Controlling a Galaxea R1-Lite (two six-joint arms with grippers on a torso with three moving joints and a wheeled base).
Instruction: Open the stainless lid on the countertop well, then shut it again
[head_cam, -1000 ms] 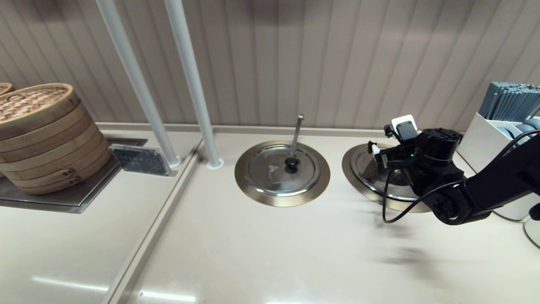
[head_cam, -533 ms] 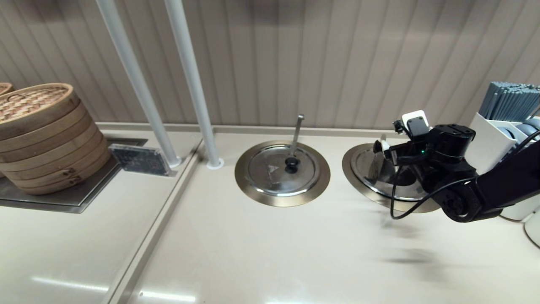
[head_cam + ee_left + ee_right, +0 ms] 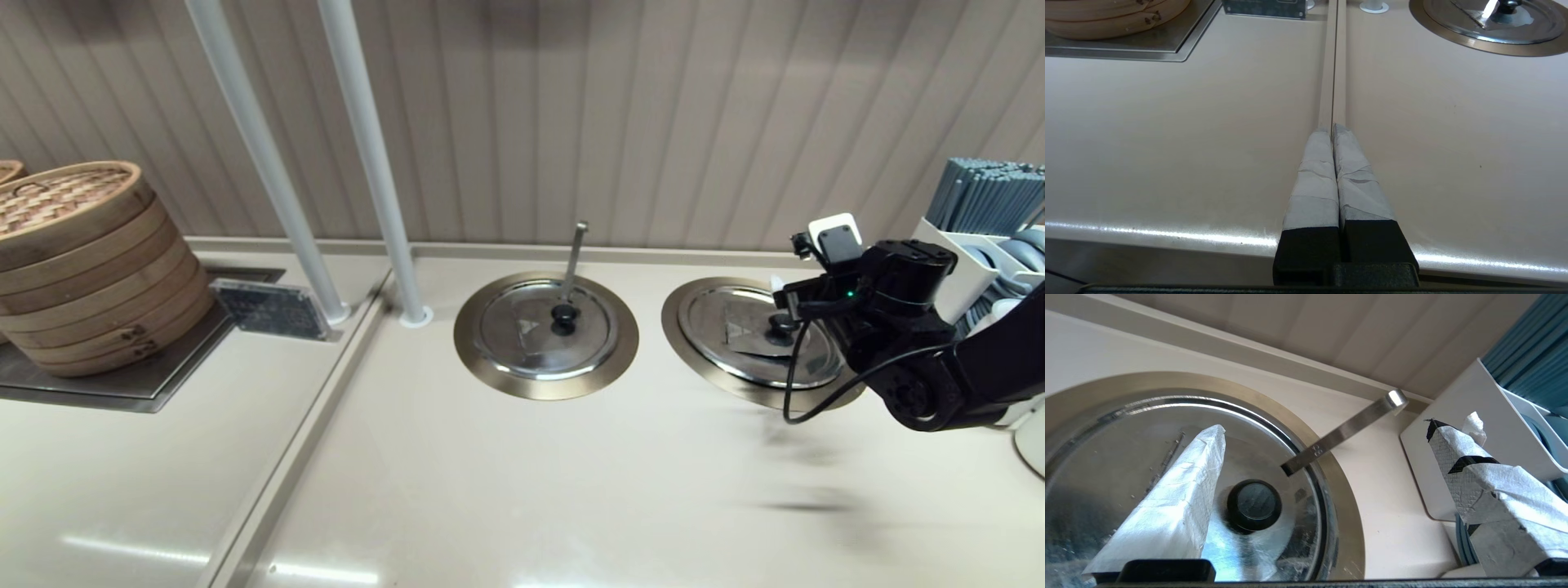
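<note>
One stack of bamboo steamers [image 3: 82, 269] stands far left on a steel tray [image 3: 122, 392], with a small dark sign [image 3: 273, 309] just beside it and slanting white poles [image 3: 269, 163] behind. The left gripper [image 3: 1333, 128] is parked low over the counter's front edge, its taped fingers pressed together and holding nothing.

Mid-counter sits the twin lid [image 3: 539, 331], with a near-vertical ladle handle [image 3: 574, 257] rising behind its knob.

To the right of it, the lid [image 3: 735, 339] lies flat and closed in the well [image 3: 678, 314], its black knob [image 3: 782, 322] near the centre. A long ladle handle [image 3: 1343, 430] slants out from under the lid's edge towards the wall.

The right gripper [image 3: 1326, 426] hangs above the knob with its fingers spread wide and nothing between them. One finger [image 3: 1180, 486] is over the lid's steel. The other is out past the ring, on the side of the white box [image 3: 939, 261] of grey chopsticks [image 3: 988, 192] at the far right.
</note>
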